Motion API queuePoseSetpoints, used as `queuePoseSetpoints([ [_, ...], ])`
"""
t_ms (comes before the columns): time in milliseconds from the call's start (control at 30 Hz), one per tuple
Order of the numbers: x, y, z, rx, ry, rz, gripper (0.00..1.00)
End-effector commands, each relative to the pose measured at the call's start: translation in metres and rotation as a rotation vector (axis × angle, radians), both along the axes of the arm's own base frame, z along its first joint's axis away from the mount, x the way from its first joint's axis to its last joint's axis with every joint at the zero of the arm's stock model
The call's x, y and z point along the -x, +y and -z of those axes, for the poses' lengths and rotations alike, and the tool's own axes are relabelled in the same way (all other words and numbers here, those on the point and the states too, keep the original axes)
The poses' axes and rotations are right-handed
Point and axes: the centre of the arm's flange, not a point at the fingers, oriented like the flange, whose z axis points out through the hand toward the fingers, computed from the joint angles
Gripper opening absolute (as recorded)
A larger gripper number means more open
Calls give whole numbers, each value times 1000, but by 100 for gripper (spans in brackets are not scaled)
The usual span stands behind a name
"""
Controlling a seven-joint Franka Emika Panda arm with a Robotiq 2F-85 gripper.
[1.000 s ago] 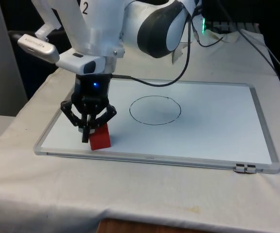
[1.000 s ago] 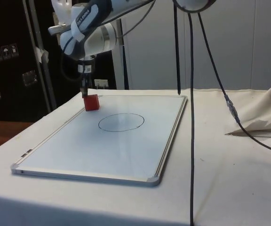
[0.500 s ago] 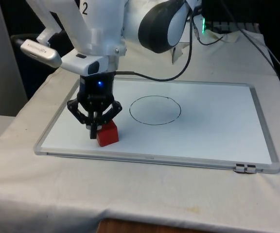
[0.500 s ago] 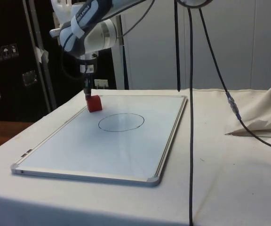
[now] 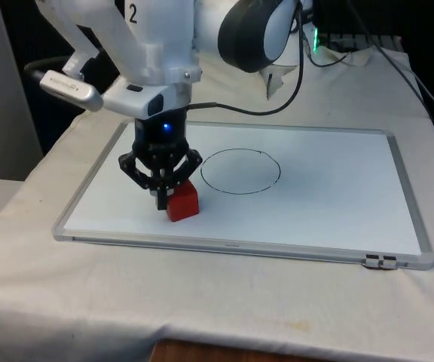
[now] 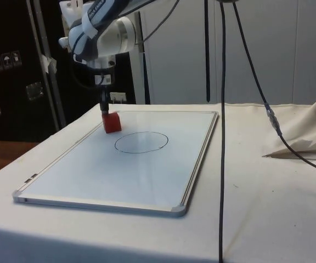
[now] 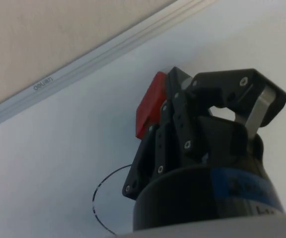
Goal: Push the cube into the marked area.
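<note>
— What lay nearest us on the tabletop (image 5: 224, 302)?

— We saw its white cloth, soft and faintly creased, and on it a flat rectangular whiteboard (image 5: 330, 204) with a smooth glossy face, a thin metal frame and rounded corners. In the side view the board (image 6: 130, 170) caught a pale sheen.

— And the cube?

— We found a small red cube (image 5: 182, 202), matte with crisp edges, sitting on the board near its front rail, towards the front view's left. It sat just outside the marked area (image 5: 240, 171), a thin black hand-drawn circle, near its rim but apart from the line. The side view showed the cube (image 6: 112, 123) beside the circle (image 6: 141, 142) in the same way.

— Where was the gripper?

— The black gripper (image 5: 161, 197), angular and bolted together from hard links, stood upright against the cube's side facing the front view's left. We read the jaws as drawn together into one narrow tip, grasping nothing, and that tip touched the cube. From the wrist view the gripper (image 7: 170, 106) hid much of the cube (image 7: 148, 104).

— Farther back?

— We noted black cables (image 5: 368, 53) trailing over the cloth, and crumpled white fabric (image 6: 306, 131) in the side view.
</note>
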Motion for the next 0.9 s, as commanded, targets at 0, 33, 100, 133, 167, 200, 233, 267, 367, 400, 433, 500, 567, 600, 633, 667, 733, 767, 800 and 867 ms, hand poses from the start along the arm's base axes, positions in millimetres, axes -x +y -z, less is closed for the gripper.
queuePoseSetpoints([
  [0, -1, 2, 0, -15, 6, -9, 0],
  [33, 0, 2, 0, -5, 6, -3, 0],
  [100, -1, 5, 0, -23, 14, -15, 0],
  [133, -1, 5, 0, -26, 17, -18, 0],
  [167, -2, 7, 0, -31, 22, -21, 0],
  [200, -2, 9, 0, -38, 30, -27, 0],
  [233, -2, 10, 0, -41, 34, -30, 0],
  [267, -2, 11, 0, -44, 39, -33, 0],
  [367, -2, 13, 0, -50, 47, -38, 0],
  [400, -3, 15, 0, -58, 57, -44, 0],
  [433, -3, 16, 0, -62, 60, -47, 0],
  [500, -2, 17, 1, -71, 70, -52, 0],
  [567, -2, 18, 0, -83, 78, -58, 0],
  [600, 0, 18, 0, -91, 85, -61, 0],
  [633, -1, 19, 0, -80, 83, -57, 0],
  [667, 1, 18, 0, -98, 90, -63, 0],
  [733, 4, 16, 1, -112, 102, -67, 0],
  [767, 7, 16, 1, -127, 116, -72, 0],
  [800, 8, 16, 1, -133, 122, -73, 0],
  [867, 13, 12, 1, -145, 138, -73, 0],
])
